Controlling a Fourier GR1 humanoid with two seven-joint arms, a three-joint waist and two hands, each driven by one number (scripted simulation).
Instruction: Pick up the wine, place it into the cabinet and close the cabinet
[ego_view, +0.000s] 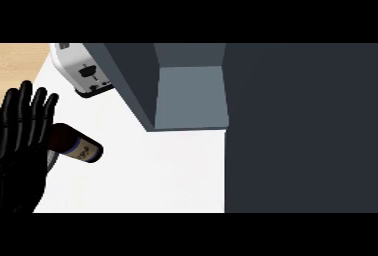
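One hand, the left hand (26, 145), is recorded at the left edge of the counter (148, 170), with fingers straight and spread and nothing held. Just to its right the wine (76, 145) is noted, partly overlapped by the fingers; contact cannot be confirmed. It is a brown bottle with a tan label band, seen tilted. It is judged rigid, smooth, breakable and fairly heavy, and a hold around the body is advised. A toaster (81, 72) is logged toward the rear edge, then the cabinet (188, 95), found open.
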